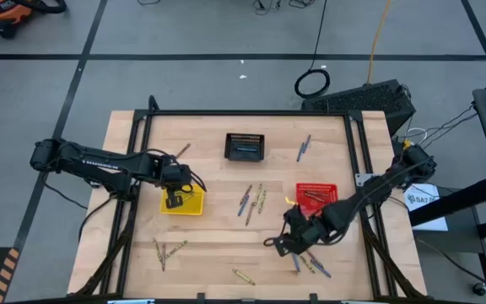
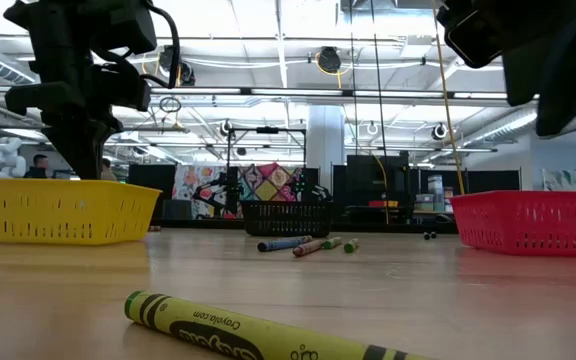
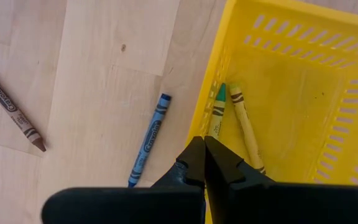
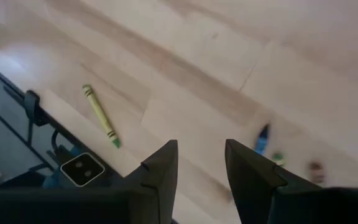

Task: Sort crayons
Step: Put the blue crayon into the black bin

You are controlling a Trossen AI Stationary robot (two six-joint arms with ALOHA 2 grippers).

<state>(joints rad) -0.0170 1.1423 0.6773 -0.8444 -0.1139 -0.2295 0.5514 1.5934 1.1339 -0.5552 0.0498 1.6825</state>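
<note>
Crayons lie scattered on the wooden table: a cluster at the middle point(image 1: 251, 201), some near the front left point(image 1: 167, 249), one at the front point(image 1: 243, 276), and several at the front right point(image 1: 310, 263). My left gripper point(image 3: 204, 155) is shut with nothing in it, over the far rim of the yellow basket point(image 1: 191, 203). Two yellowish crayons point(image 3: 246, 124) lie in that basket. A blue crayon point(image 3: 149, 140) and a brown one point(image 3: 11, 109) lie beside the basket. My right gripper point(image 4: 201, 168) hangs open above bare table near the front right, with a yellow-green crayon point(image 4: 101, 116) ahead of it.
A red basket point(image 1: 317, 196) stands at the right, just beyond my right gripper, and a black basket point(image 1: 245, 147) at the far middle. Two more crayons lie at the far right point(image 1: 304, 148). A black frame borders the table.
</note>
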